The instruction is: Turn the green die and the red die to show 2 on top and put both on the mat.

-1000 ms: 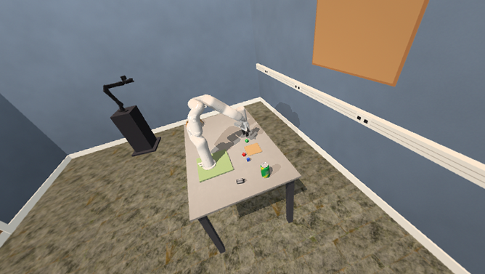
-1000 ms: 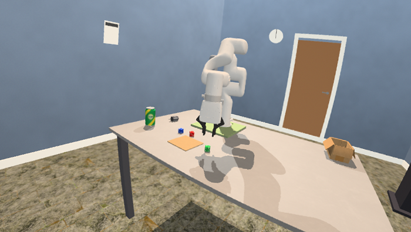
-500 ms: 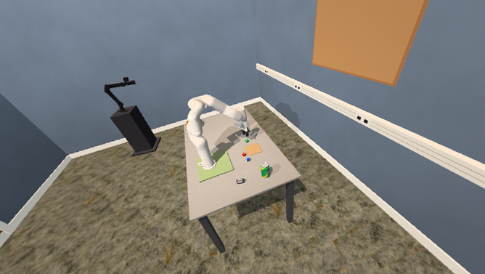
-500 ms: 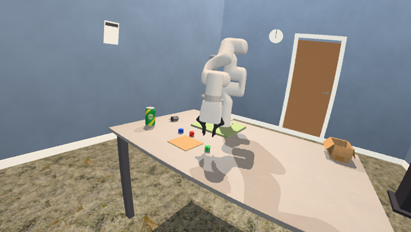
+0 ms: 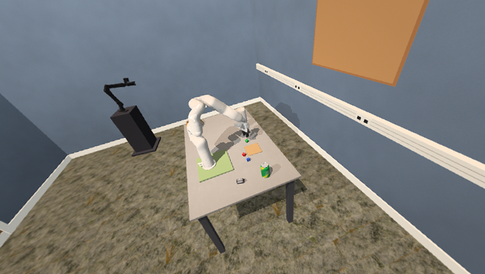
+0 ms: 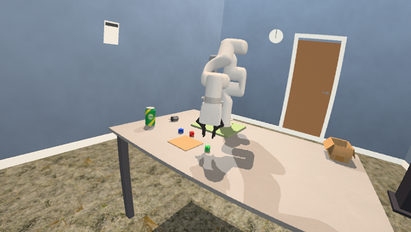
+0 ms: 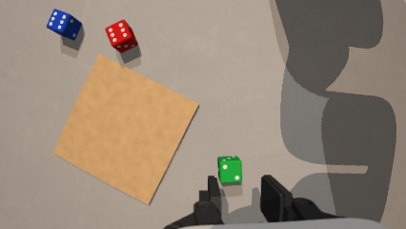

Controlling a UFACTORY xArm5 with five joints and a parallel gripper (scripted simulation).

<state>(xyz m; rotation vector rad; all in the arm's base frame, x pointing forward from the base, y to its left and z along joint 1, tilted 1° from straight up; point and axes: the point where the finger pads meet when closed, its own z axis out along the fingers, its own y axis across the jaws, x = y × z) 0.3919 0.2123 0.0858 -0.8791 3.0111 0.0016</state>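
The green die (image 7: pixel 230 170) (image 6: pixel 207 147) (image 5: pixel 247 140) sits flat on the table just off the right corner of the tan mat (image 7: pixel 124 129) (image 6: pixel 184 142) (image 5: pixel 252 148), with two pips on its top face. The red die (image 7: pixel 121 34) (image 6: pixel 191 134) (image 5: pixel 244 154) and the blue die (image 7: pixel 64 23) (image 6: pixel 180 131) (image 5: pixel 248 159) sit on the table beyond the mat's far edge, each with several pips on top. My gripper (image 7: pixel 238 192) (image 6: pixel 208 135) (image 5: pixel 245 131) hangs above the table beside the green die, fingers partly apart with nothing between them.
A green soda can (image 6: pixel 150 116) (image 5: pixel 265 170) and a small grey object (image 6: pixel 174 119) (image 5: pixel 240 180) stand past the dice. The arm's base sits on a green pad (image 6: pixel 234 128) (image 5: pixel 219 167). A cardboard box (image 6: pixel 338 149) lies at the far end of the table.
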